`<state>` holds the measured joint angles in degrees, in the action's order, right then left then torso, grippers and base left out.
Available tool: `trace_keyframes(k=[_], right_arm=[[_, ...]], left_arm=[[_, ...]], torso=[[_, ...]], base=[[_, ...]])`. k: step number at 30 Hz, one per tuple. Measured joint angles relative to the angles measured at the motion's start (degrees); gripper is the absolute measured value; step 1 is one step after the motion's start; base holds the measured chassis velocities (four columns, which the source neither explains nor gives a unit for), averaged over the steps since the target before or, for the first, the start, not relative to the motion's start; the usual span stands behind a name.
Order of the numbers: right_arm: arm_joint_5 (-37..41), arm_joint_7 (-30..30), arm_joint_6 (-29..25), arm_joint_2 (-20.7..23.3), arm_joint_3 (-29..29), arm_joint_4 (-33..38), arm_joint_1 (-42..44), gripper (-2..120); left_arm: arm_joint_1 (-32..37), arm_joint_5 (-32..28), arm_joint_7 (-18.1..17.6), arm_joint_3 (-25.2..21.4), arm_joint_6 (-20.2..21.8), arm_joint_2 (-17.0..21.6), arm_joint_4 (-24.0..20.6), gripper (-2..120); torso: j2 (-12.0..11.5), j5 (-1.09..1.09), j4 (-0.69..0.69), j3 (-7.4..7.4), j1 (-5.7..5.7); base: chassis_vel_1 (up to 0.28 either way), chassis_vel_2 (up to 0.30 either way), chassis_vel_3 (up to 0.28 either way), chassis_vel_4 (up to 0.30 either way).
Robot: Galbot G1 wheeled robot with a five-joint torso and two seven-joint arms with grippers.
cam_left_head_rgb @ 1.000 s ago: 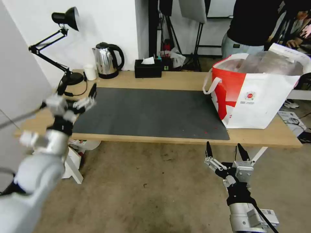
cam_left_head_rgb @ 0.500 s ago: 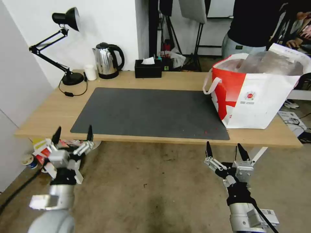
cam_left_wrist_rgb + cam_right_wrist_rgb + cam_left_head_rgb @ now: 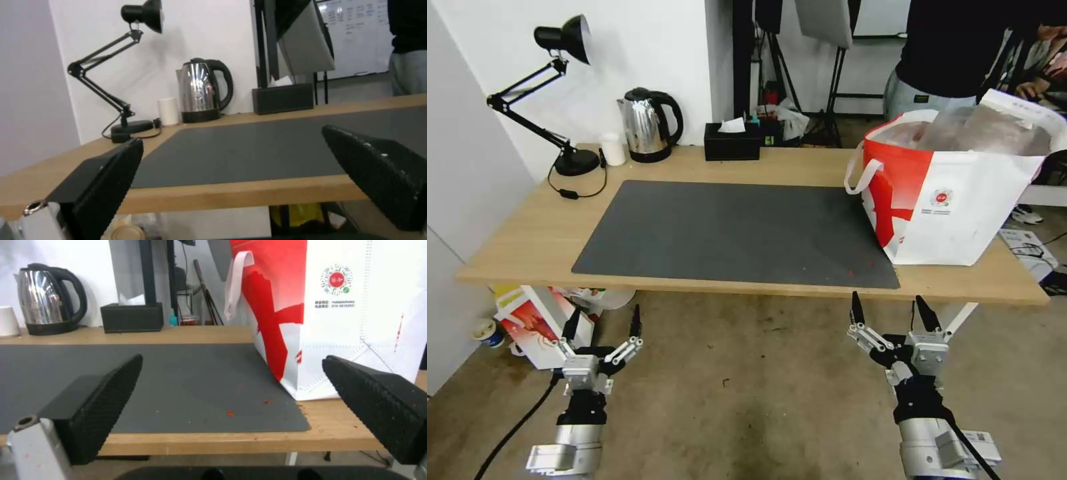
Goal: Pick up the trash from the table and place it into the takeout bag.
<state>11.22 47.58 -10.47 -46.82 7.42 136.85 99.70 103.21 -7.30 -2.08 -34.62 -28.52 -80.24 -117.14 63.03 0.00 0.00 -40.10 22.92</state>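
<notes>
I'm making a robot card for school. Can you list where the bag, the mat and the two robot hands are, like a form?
takeout bag: standing upright on the table's right end, touching the mat's corner
mat: bare, a few red crumbs
left gripper: open, below the table's front edge
right gripper: open, below the front edge, near the bag

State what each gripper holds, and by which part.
Nothing is held. The left gripper and the right gripper are both open and empty, below the near edge of the long light-wood table.
</notes>
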Motion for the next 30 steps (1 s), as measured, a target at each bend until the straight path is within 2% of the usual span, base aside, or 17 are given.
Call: trace_keyframes(k=[30], right_arm=[[0.00,0.00,0.00,0.00,0.00,0.00,0.00,100]], left_arm=[[-4.10,-4.35,1.00,-0.70,1.11,3.58,0.08,100]], torso=[[0.00,0.00,0.00,0.00,0.00]], base=[[0.000,0.000,0.000,0.000]])
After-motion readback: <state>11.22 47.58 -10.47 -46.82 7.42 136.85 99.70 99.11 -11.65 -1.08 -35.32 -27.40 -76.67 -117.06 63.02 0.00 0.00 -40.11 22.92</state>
